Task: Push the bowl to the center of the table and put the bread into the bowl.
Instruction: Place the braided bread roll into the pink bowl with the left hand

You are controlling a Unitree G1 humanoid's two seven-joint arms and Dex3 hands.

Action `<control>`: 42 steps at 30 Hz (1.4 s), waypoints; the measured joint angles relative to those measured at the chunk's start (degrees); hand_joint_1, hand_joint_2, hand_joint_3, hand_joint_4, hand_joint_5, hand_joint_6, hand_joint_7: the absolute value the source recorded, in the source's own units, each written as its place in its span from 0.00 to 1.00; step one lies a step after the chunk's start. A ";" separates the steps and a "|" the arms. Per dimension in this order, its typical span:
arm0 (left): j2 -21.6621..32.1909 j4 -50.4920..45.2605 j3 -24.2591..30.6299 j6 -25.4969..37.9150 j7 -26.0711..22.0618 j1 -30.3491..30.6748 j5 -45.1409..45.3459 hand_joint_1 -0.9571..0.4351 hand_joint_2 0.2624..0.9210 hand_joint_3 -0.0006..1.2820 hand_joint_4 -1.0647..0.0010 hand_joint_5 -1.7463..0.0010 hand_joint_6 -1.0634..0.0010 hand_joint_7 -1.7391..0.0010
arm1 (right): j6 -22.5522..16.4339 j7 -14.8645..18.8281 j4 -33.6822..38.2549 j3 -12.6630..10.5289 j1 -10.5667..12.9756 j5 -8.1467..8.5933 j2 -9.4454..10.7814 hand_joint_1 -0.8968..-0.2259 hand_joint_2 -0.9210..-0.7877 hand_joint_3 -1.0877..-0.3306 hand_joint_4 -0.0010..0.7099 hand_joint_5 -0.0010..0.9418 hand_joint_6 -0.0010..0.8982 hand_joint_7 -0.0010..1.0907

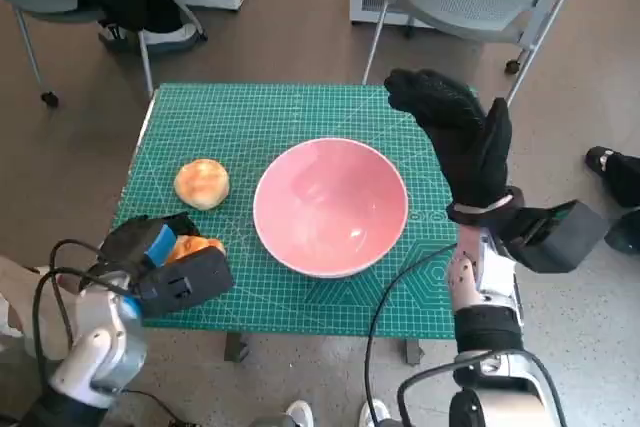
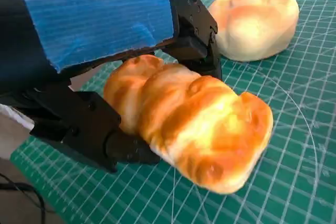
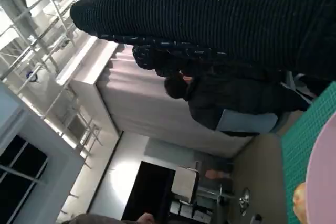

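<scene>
Bowl (image 1: pixel 331 205) is seen about mid-bench (image 1: pixel 300 112), so the push is judged done. Bread still to be placed: one loaf (image 2: pixel 194 124) is grasped by the left robot hand (image 1: pixel 165 262) at the near left edge, low over the mat and not yet over the bowl. A second bun (image 1: pixel 202 183) is left lying beside it. Right robot hand (image 1: pixel 455 137) is held released, fingers spread, beside the bowl, nothing touched.
</scene>
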 measured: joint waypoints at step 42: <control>0.14 -23.89 9.58 -3.07 -8.60 -10.17 1.09 0.69 0.66 0.28 0.22 0.43 0.31 0.35 | -0.86 0.17 0.34 -0.11 -0.10 0.01 0.03 0.29 0.00 0.29 0.12 0.00 0.17 0.04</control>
